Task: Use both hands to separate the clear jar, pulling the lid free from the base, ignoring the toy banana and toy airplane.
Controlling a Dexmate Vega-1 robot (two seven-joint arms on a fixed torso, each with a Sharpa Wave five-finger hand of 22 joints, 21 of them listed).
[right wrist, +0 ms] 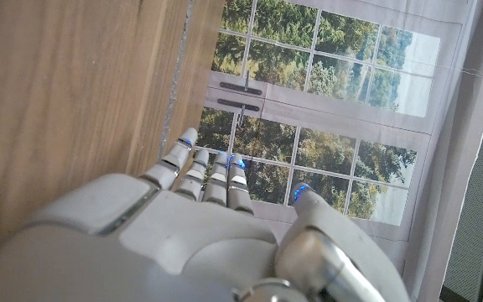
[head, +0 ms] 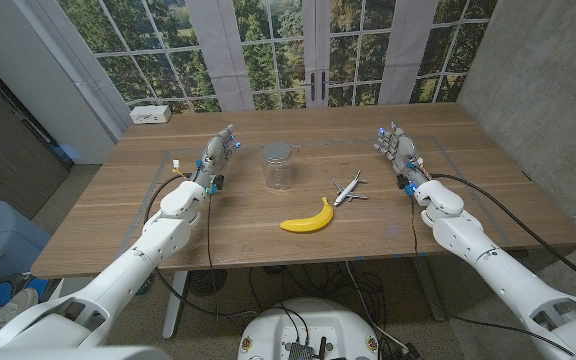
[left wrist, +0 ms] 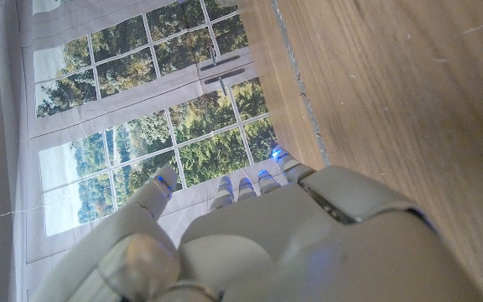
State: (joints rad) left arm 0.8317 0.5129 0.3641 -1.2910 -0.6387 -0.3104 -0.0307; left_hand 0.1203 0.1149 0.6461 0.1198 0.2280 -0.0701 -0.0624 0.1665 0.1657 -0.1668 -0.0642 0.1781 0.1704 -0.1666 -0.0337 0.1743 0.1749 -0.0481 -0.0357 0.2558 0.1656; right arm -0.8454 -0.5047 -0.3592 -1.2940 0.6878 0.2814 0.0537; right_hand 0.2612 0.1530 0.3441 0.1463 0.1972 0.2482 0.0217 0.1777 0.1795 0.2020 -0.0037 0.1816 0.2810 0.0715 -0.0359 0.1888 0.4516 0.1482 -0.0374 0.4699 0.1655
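Jar (head: 278,166), clear, standing upright on the desk (head: 118,215) a little left of centre, lid (head: 277,150) on top and base (head: 279,176) beneath, the two not yet parted. Looks like rigid glass or hard plastic: stiff walls that will not give under a squeeze, smooth and likely slippery, probably light since nothing shows inside. If glass, a tip or a drop could crack it. Best guess for the hold: one hand wrapped round the lower wall of the base to pin it down, the other closed over the lid rim from above, then a straight pull. A grip too high on the base would crowd the lid.

Left hand (head: 219,158) stands just beside the jar on its left, near but not touching, fingers (head: 227,140) straight, apart and pointing away from the robot, holding nothing. Left wrist view agrees: fingers extended toward the windows, nothing between them.

Right hand (head: 399,152) stands well apart from the jar, on the far side of the toy airplane (head: 347,189). Its fingers (head: 387,137) are likewise straight and spread, empty; right wrist view shows the same.

Toy banana (head: 308,217) lies nearer the robot than the jar, between the two arms, clear of any direct reach to the jar. The airplane sits between the right hand and the jar, so that hand's approach is better taken over or behind it.
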